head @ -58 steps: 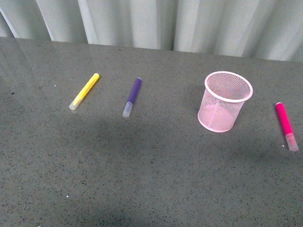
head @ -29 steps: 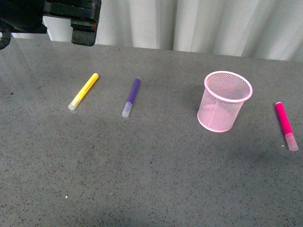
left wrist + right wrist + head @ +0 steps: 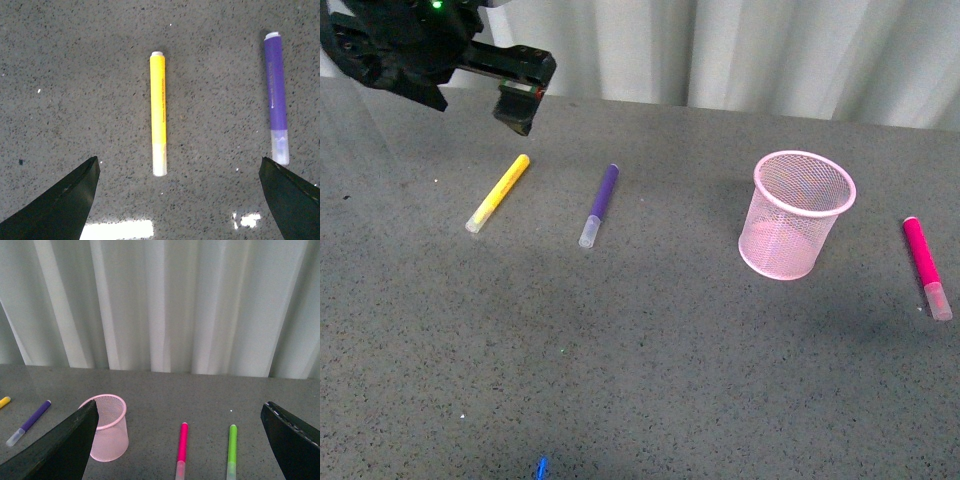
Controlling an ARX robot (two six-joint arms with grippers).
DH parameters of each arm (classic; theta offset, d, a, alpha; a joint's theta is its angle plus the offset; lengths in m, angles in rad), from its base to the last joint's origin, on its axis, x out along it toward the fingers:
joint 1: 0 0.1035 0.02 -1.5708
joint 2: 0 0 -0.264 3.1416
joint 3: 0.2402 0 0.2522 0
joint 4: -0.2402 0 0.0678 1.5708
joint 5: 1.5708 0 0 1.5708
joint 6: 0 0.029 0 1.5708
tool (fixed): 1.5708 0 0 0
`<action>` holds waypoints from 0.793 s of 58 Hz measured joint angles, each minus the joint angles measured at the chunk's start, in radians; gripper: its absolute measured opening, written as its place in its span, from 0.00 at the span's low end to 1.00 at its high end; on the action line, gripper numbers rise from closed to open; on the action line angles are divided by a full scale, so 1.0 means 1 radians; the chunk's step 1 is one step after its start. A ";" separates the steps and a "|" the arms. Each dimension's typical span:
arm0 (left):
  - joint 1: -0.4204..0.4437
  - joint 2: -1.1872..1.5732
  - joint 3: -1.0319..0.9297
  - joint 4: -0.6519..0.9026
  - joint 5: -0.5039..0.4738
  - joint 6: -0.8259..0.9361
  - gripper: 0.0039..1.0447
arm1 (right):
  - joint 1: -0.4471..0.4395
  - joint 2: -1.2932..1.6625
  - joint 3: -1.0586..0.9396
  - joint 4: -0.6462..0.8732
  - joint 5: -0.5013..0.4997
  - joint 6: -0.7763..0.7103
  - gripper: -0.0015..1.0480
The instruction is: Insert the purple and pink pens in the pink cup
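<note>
Two black fingers of each gripper showed only as tips, and a small blue thing was cut off, too little to name. The left gripper was spread wide over the yellow pen, the purple pen lying near one finger. The right gripper was wide open too; the pink pen lay ahead between its fingers beside a green pen, and one finger hid part of the pink cup. The table was gray and speckled, with a white curtain behind.
</note>
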 joint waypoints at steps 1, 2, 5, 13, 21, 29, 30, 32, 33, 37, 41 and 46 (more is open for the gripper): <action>-0.006 0.013 0.019 -0.010 0.002 -0.004 0.94 | 0.000 0.000 0.000 0.000 0.000 0.000 0.93; -0.013 0.026 0.037 -0.019 0.001 -0.014 0.94 | 0.000 0.000 0.000 0.000 0.000 0.000 0.93; -0.028 0.054 0.074 -0.035 0.000 -0.033 0.94 | 0.000 0.000 0.000 0.000 0.000 0.000 0.93; -0.082 0.138 0.177 -0.074 -0.001 -0.084 0.94 | 0.000 0.000 0.000 0.000 0.000 0.000 0.93; -0.139 0.212 0.242 -0.082 0.003 -0.123 0.94 | 0.000 0.000 0.000 0.000 0.000 0.000 0.93; -0.171 0.248 0.264 -0.078 0.010 -0.125 0.94 | 0.000 0.000 0.000 0.000 0.000 0.000 0.93; -0.173 0.251 0.266 -0.077 0.010 -0.125 0.94 | 0.000 0.000 0.000 0.000 0.000 0.000 0.93; -0.176 0.257 0.269 -0.073 0.010 -0.124 0.94 | 0.000 0.000 0.000 0.000 0.000 0.000 0.93; -0.177 0.260 0.270 -0.071 0.008 -0.121 0.94 | 0.000 0.000 0.000 0.000 0.000 0.000 0.93; -0.177 0.276 0.277 -0.060 -0.011 -0.097 0.94 | 0.000 0.000 0.000 0.000 0.000 0.000 0.93; -0.172 0.290 0.282 -0.052 -0.027 -0.074 0.94 | 0.000 0.000 0.000 0.000 0.000 0.000 0.93; -0.166 0.313 0.296 -0.050 -0.029 -0.060 0.94 | 0.000 0.000 0.000 0.000 0.000 0.000 0.93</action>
